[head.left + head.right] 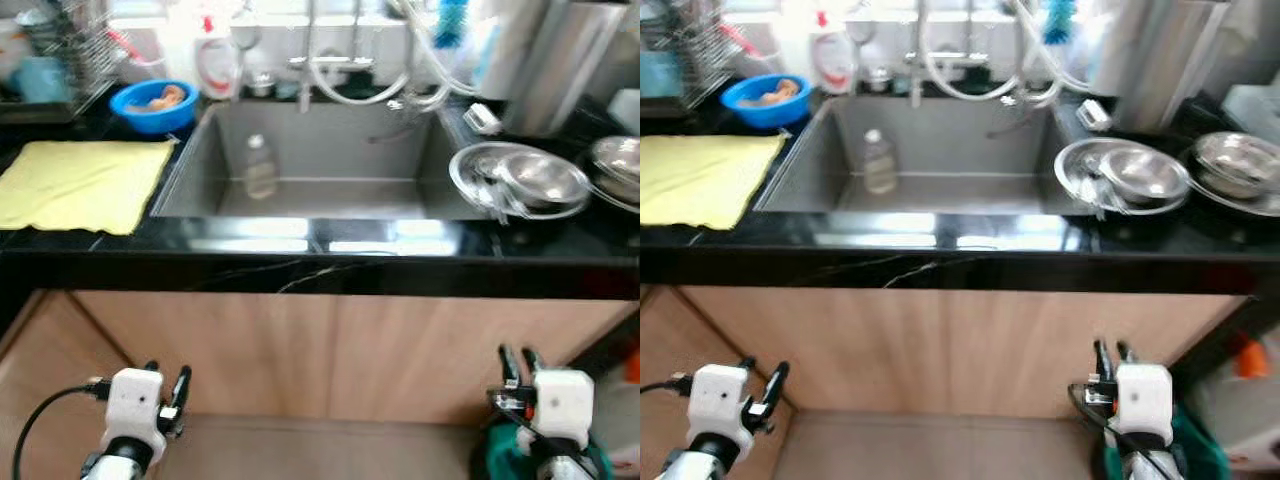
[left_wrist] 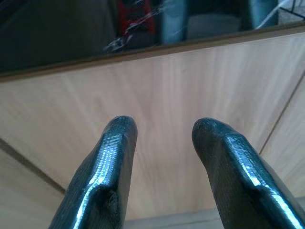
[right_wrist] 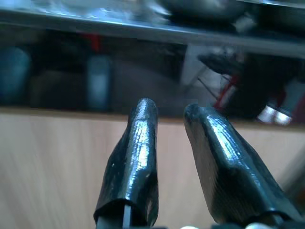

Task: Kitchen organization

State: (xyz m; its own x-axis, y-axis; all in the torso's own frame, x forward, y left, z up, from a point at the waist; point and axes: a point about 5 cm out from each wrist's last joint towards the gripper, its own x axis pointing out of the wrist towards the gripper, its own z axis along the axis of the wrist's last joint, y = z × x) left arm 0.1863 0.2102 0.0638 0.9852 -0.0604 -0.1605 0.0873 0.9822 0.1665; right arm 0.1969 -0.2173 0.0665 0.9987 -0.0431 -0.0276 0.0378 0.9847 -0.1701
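While both arms hang low before the wooden cabinet front (image 1: pixel 330 350), the left gripper (image 2: pixel 162 138) holds nothing, fingers parted, and the right gripper (image 3: pixel 169 119) is likewise empty with a narrower gap. Above them runs the black counter (image 1: pixel 320 262), then the steel sink (image 1: pixel 310 195) with a clear bottle (image 1: pixel 260 167) standing inside. Right of the sink, steel bowls (image 1: pixel 530 180) are stacked; left lies a yellow cloth (image 1: pixel 85 182). Organizing seems not yet begun; next, an arm must rise well above counter height.

Yellow cloth (image 1: pixel 85 182) and blue bowl (image 1: pixel 153 105) on white-veined black counter (image 1: pixel 300 262) above pale wood-grain cabinet (image 1: pixel 330 350)
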